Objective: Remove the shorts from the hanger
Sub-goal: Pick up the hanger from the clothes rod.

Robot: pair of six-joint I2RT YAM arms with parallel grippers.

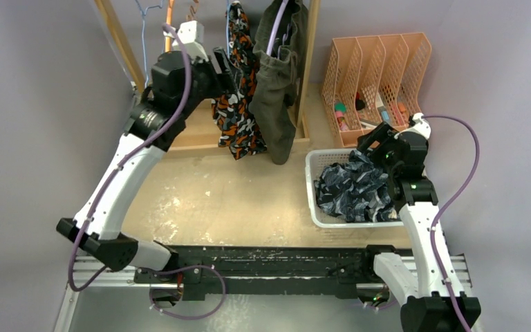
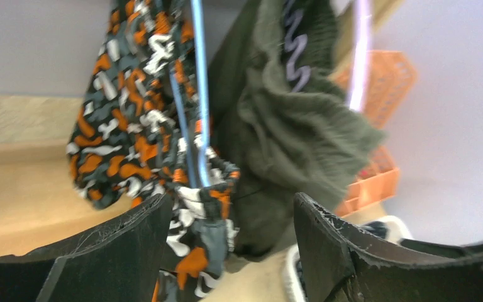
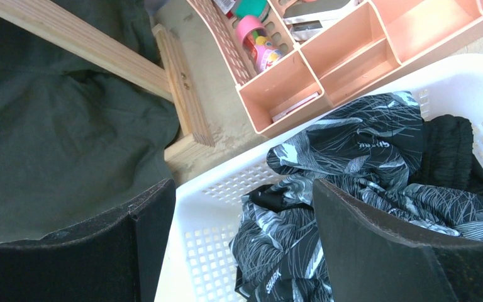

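Left gripper (image 2: 231, 198), wide open, lines up on camo shorts (image 2: 132, 126) hanging from the blue hanger (image 2: 199, 94), seemingly to pull them off; right gripper (image 3: 240, 185), wide and empty, idles right of the hanger.

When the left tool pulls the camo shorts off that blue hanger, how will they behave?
Probably floppy: the camo shorts hang in loose folds. Likely light, being thin fabric. They may snag, since the blue hanger runs among their folds.

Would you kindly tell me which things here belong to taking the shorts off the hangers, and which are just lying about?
Job: camo shorts, olive-green shorts and blue hanger on the wooden rack; navy printed shorts and black shorts in the white basket; left claw, right claw, both open.
Lying about: peach organiser; bare hangers at the rack's left end.
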